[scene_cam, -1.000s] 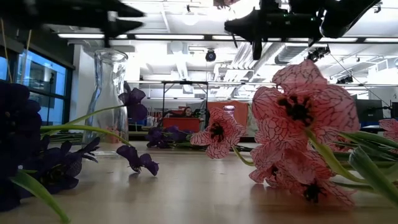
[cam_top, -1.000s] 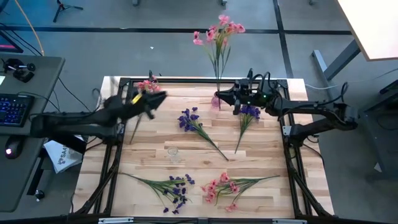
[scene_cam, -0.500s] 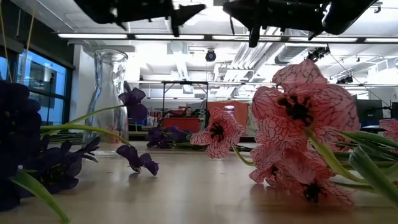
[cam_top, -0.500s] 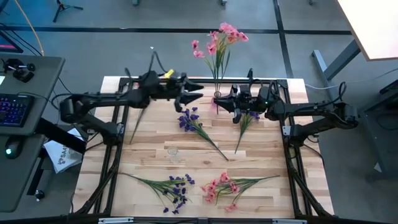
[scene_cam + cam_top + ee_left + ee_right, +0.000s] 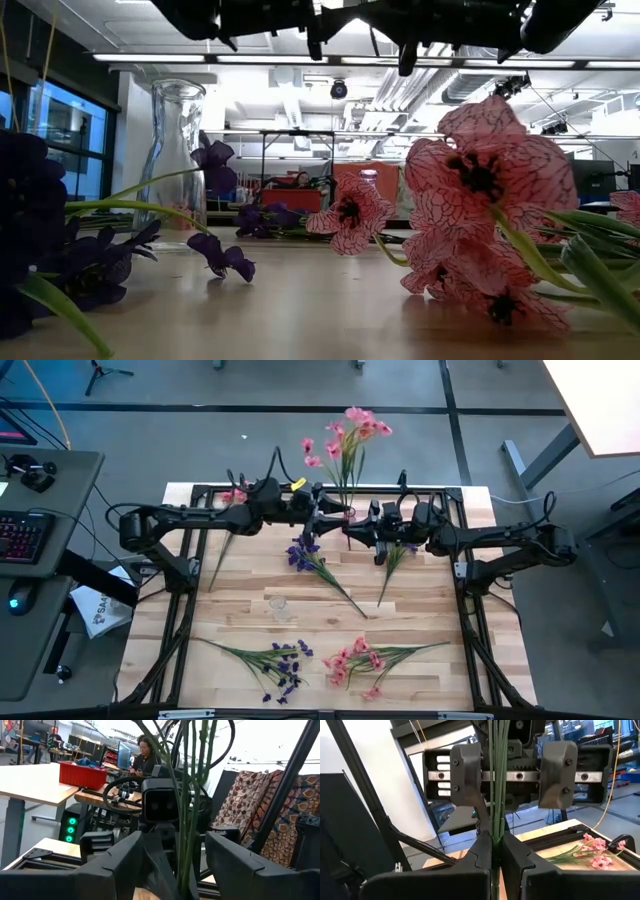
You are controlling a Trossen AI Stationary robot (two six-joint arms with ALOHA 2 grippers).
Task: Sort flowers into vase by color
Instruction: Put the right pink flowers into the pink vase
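Note:
My right gripper [image 5: 352,530] is shut on a pink flower sprig [image 5: 346,432] that stands upright over the table's far middle. My left gripper [image 5: 335,516] is open, level and facing the right one. Its fingers [image 5: 118,862] stand on either side of the sprig's green stems [image 5: 186,805] without touching them. A clear glass vase [image 5: 278,607] stands mid-table and shows tall in the low view [image 5: 178,160]. Purple sprigs [image 5: 316,562] [image 5: 400,546] [image 5: 268,660] and pink sprigs [image 5: 362,658] [image 5: 235,496] lie flat on the wood. My right gripper pinches the pink sprig's bundle of thin green stems [image 5: 493,827] between its two fingers. The fingers come level from the table's right side and lie across the stems. The sprig stands upright, its blossoms well above the fingers.
A black frame [image 5: 200,490] rims the wooden table. A desk with a keyboard [image 5: 22,538] stands off the left edge. A person [image 5: 145,757] sits at a bench in the room beyond.
My left gripper has swung from the far left corner, beside the pink sprig lying there, toward the table's right. It has levelled out and come to the upright sprig's stems. My right gripper has shifted slightly toward the table's near side, and the blossoms have swayed a little.

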